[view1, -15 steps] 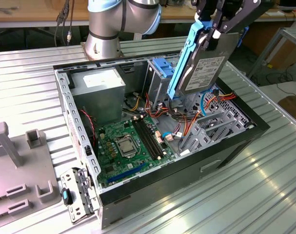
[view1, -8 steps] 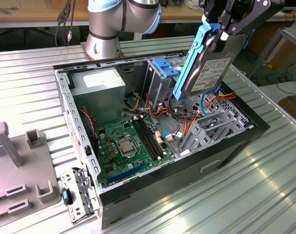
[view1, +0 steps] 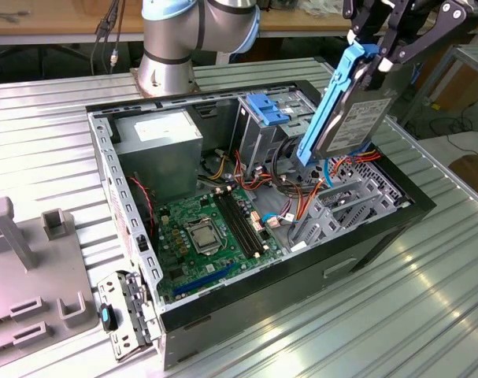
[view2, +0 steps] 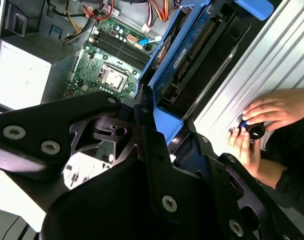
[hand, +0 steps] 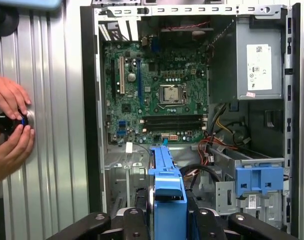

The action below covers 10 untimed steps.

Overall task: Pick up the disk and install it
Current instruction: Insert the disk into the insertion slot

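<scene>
The disk (view1: pixel 350 110), a dark grey drive in a bright blue carrier, hangs tilted above the open computer case (view1: pixel 380 236), over its side toward the exterior view's right. My gripper (view1: pixel 378 59) is shut on its upper end. In the first wrist view the blue carrier (hand: pixel 167 190) runs out from between the black fingers (hand: pixel 134 222) toward the motherboard (hand: pixel 157 90). The second wrist view shows the disk (view2: pixel 192 55) edge-on, clamped in the gripper (view2: pixel 164 125), with the case interior beyond it.
A paler blue bracket (view1: pixel 266 109) sits on the drive cage near the power supply (view1: pixel 156 138). Coloured cables (view1: pixel 301 197) lie below the disk. A person's hands (hand: pixel 9 120) hold a small black object on the ribbed table beside the case. A grey fixture (view1: pixel 26 268) stands at the exterior view's left.
</scene>
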Motion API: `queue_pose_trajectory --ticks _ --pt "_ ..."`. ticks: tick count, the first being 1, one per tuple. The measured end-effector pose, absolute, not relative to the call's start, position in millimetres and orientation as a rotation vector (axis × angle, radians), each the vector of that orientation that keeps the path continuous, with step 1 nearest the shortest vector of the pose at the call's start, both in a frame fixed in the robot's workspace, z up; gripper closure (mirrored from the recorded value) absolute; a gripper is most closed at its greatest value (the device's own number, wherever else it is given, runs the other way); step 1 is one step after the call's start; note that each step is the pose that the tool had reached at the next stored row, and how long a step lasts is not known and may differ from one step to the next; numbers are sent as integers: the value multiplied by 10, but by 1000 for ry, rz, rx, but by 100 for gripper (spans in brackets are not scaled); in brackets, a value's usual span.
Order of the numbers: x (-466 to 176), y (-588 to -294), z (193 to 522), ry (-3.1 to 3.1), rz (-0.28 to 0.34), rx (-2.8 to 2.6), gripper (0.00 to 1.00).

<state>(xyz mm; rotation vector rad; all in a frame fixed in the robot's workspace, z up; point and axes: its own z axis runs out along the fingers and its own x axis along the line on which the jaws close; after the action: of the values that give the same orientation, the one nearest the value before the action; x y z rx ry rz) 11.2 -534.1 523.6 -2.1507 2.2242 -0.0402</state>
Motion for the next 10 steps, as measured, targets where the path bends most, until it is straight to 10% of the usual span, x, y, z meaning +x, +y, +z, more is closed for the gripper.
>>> queue_pose_trajectory --ticks 10 --pt "326 -5438 5198 2227 -40 -2148 63"
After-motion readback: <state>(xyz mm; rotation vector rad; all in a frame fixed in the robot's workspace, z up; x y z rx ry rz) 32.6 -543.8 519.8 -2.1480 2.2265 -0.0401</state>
